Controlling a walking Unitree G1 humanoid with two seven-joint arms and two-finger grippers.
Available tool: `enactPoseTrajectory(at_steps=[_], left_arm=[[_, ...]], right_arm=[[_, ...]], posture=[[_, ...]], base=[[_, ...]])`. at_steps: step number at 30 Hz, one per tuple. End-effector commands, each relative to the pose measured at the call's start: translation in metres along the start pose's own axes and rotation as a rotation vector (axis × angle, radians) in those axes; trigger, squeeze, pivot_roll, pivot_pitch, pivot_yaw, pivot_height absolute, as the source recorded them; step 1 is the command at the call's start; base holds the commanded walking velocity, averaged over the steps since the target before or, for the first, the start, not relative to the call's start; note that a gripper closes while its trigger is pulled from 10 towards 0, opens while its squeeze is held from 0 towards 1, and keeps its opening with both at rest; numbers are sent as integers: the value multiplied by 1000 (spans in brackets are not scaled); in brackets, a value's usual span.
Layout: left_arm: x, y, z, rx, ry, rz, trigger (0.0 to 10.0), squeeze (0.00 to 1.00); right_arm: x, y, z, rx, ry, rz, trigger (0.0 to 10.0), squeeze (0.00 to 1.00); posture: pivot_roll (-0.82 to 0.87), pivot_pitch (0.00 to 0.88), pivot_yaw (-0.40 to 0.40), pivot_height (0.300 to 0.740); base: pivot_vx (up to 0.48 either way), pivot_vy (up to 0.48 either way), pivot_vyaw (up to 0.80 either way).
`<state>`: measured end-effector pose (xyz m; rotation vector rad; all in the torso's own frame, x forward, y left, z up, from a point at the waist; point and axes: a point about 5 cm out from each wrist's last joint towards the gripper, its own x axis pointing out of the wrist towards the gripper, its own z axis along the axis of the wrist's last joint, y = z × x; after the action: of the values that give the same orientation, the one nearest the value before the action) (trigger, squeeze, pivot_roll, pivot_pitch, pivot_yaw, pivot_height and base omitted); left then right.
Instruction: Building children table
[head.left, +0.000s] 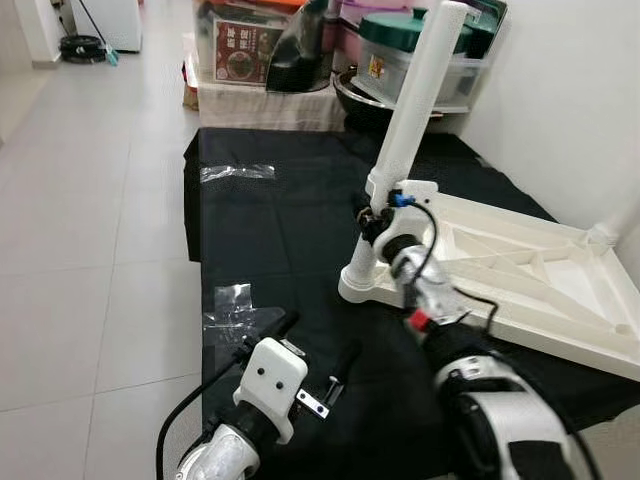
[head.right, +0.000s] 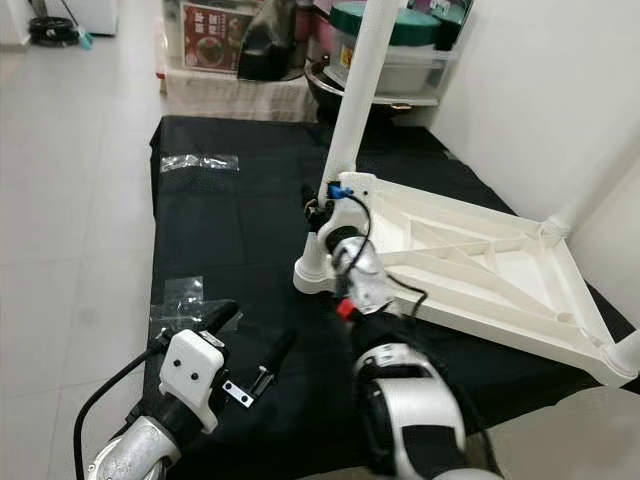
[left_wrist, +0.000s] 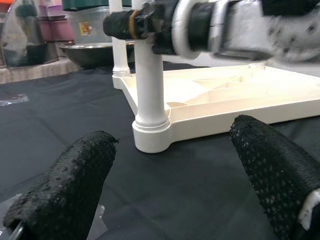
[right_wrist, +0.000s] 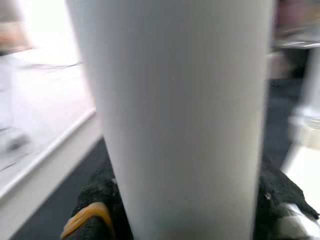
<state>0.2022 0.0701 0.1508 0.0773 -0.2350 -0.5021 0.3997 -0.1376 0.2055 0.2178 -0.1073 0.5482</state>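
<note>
Right tool (head.left: 374, 222) clamped on upright white plastic table leg (head.left: 412, 110), left tool (head.left: 318, 349) open near-left over black cloth (head.left: 280, 220).

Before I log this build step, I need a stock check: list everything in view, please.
Tabletop: one, white, upside down on the cloth.
Table legs: several, white, upright in the corner sockets.
Cloth: one, black, over a table.
Tape: strips, clear, on the cloth.
Storage boxes: several, by the wall.
Metal bowl: one, behind the cloth.
Right gripper: shut on one table leg.
Left gripper: open, above the cloth.
</note>
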Motion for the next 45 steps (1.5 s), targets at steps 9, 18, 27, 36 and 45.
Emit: enactPoseTrajectory(at_steps=[9, 18, 27, 36, 45], left_arm=[[-1, -3, -3, -8, 20, -11, 10000, 0], [-1, -5, -3, -9, 21, -8, 10000, 0], [-2, -4, -4, -10, 24, -8, 10000, 0], [-2, -3, -4, -7, 24, -12, 10000, 0], [-1, -2, -4, -2, 25, -11, 10000, 0]], right_arm=[[-15, 26, -9, 130, 158, 706, 10000, 0], [-7, 48, -22, 96, 243, 817, 0, 0], [16, 30, -6, -38, 119, 286, 0, 0], [-4, -26, -19, -104, 200, -580, 0, 0], [-12, -18, -29, -61, 121, -920, 0, 0]], posture=[[124, 26, -145, 740], [129, 26, -149, 740], [117, 29, -143, 740], [112, 33, -141, 740], [112, 35, -138, 740]], base=[[0, 0, 0], [0, 0, 0], [0, 0, 0], [0, 0, 0], [0, 0, 0]])
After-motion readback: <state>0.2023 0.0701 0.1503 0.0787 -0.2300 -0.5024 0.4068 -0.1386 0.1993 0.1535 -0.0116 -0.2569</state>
